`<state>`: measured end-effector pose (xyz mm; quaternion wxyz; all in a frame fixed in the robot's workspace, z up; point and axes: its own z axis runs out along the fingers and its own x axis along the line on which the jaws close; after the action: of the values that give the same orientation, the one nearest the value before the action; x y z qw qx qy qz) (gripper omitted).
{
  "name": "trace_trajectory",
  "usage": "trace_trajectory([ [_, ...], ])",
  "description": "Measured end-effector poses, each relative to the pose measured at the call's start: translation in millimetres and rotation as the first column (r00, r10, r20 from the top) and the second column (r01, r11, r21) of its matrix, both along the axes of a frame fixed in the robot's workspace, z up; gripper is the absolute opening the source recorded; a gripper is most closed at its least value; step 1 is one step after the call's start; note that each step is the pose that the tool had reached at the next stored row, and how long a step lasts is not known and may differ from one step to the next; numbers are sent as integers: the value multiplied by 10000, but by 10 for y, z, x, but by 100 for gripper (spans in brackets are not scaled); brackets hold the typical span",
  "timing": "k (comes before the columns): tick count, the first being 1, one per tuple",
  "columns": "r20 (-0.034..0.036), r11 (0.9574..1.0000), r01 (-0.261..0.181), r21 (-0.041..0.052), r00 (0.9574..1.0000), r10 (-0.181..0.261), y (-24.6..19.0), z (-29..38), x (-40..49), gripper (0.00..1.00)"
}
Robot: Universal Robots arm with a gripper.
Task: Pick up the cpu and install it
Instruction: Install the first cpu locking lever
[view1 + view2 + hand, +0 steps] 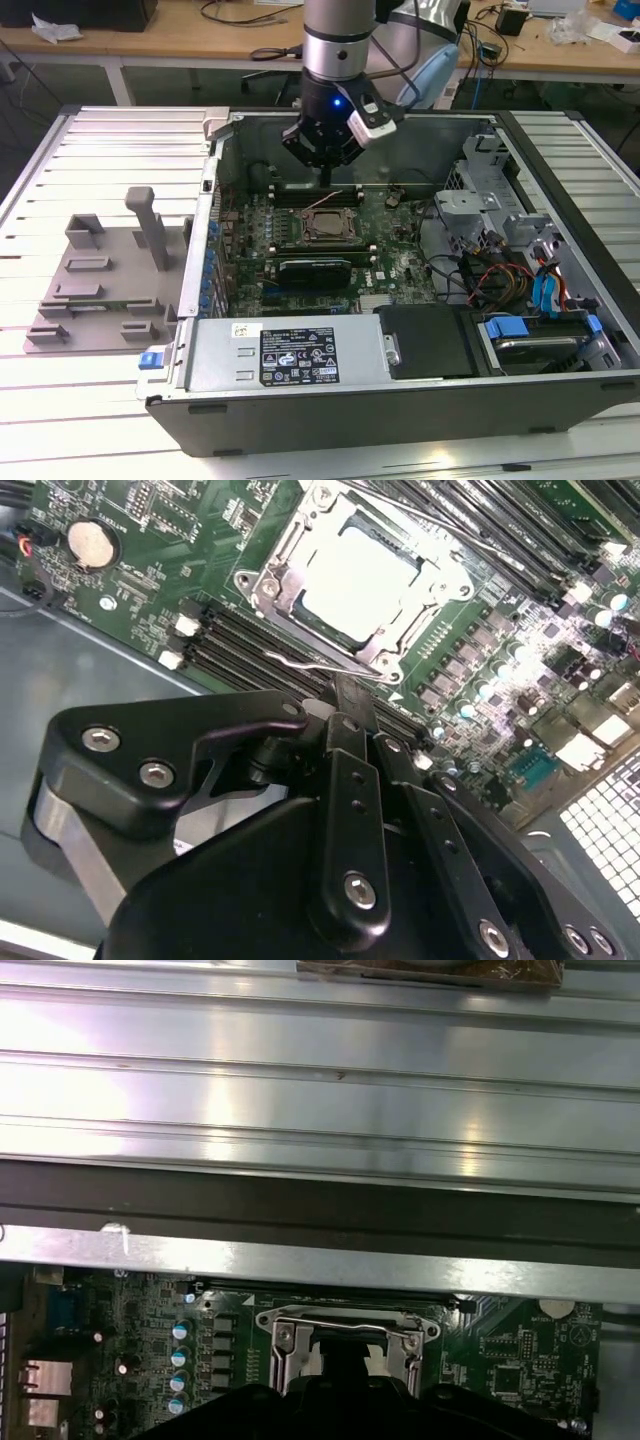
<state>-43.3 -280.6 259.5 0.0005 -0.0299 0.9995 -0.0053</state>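
In the first wrist view, the end effector (345,1400) hides the cpu socket's (345,1345) middle.

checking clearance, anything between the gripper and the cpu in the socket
Nothing solid: in the second wrist view, open air separates the gripper from the cpu seated in its socket frame.

Slatted metal table (90,135) under open computer case (400,390) and grey tray (100,280)

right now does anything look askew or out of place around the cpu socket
A thin metal lever of the socket sticks up at a slant, not latched down. The cpu lies flat and square inside the socket frame on the motherboard, with the hand above it.
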Motion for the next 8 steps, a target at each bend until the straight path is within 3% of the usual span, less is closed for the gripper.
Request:
trace_trajectory([
  [4,0,10000,2,3,10000,-2,0,-1,0,11],
  [8,-1,10000,1,3,10000,-1,-1,-42,-108,11],
])
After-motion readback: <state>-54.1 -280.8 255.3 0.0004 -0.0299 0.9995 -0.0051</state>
